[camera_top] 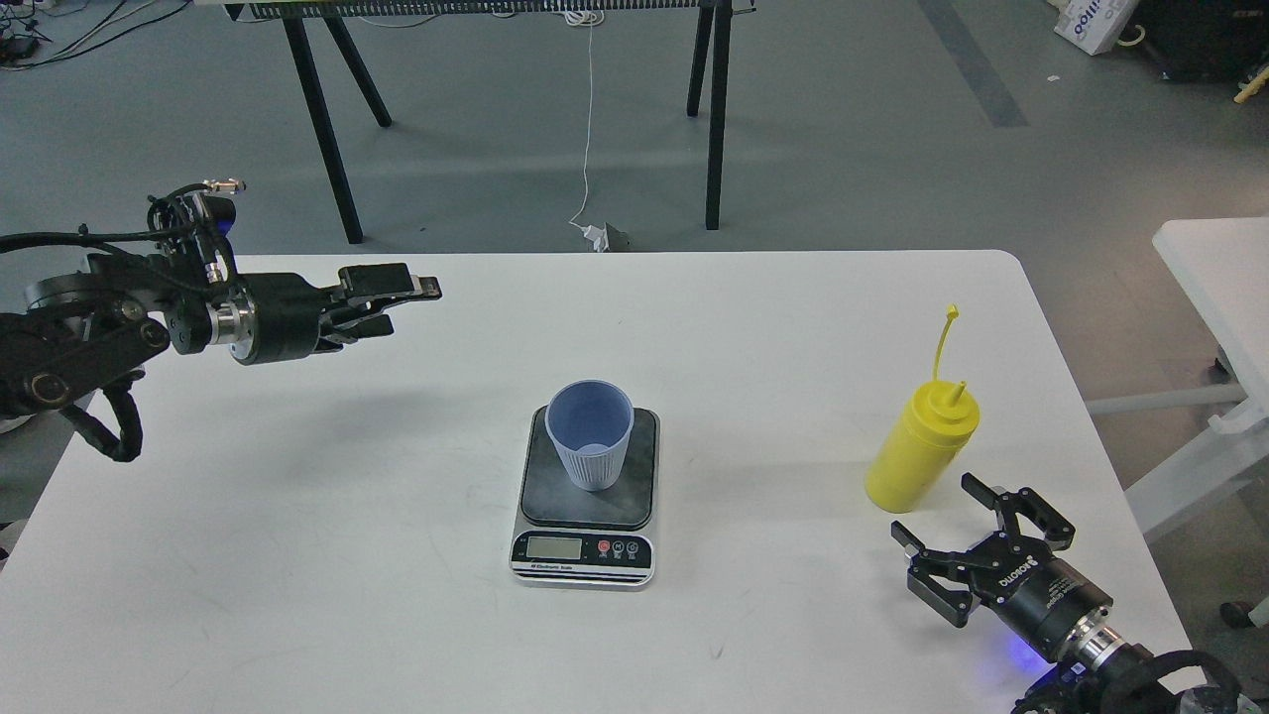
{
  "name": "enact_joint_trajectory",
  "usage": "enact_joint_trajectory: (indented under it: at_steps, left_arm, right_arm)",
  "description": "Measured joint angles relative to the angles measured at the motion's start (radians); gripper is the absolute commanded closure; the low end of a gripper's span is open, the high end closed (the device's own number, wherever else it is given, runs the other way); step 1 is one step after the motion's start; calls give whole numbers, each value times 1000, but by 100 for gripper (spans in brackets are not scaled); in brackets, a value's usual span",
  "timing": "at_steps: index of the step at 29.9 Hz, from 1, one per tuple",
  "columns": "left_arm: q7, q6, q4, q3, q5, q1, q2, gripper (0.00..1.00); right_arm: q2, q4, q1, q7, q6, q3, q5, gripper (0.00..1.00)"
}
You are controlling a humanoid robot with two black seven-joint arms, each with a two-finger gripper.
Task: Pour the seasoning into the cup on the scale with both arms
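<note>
On the right gripper (933, 532) body, white lettering, upside down from this view and too small to read surely. On the scale (585, 495), near the middle of the worktop toward the front edge: silver front with a grey LCD (554, 546), blank or unreadable, a red round button (604, 546) and two dark ones beside it, and a line of tiny print beneath, illegible.

Cup (590, 433) upright on the dark plate, hollow side up. Bottle (922, 447) upright on the table (297, 555) near the right edge, nozzle up, cap strap (943, 340) rising above it.

Right gripper close to the front right corner, fingers spread wide, pointed toward the bottle base, just short of it, not touching. Blue glow at its wrist.

Left gripper (406, 297) over the back left part of the worktop, raised, pointing right, well apart from the cup; fingers seen side-on and overlapping, so cannot tell whether parted or pressed together.

Beyond the back edge: black trestle legs (327, 139), a white cable (589, 119) hanging to a plug (607, 237) on the grey floor. At far right, another white table (1214, 268). Nothing between either gripper and its nearest object.
</note>
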Motion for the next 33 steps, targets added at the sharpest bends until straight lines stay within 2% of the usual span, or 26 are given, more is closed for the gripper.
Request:
enact_joint_trajectory:
  at_steps: [5,8,13,21,26,33]
  left_arm:
    - [0,0,0,0,0,4,-1,0]
    - [0,0,0,-2,-1,7,1,0]
    - [0,0,0,-14,-12,8,10,0]
    - [0,0,1,-29,-104,18,36,0]
    - [0,0,2,-31,-174,19,42,0]
    - [0,0,10,-68,-218,23,73,0]
  right_arm:
    - [-126,143,-82,0,0,27,0,1]
    - [-194,181,-96,0,0,80,-1,1]
    - [-239,175,9,0,0,161,-11,1]
    - [-247,57,384,0,-10,85,-59,1]
    - [-178,-104,589,0,-22,-7,-70,1]
    - [-120,-245,748,0,-18,-67,-71,1]
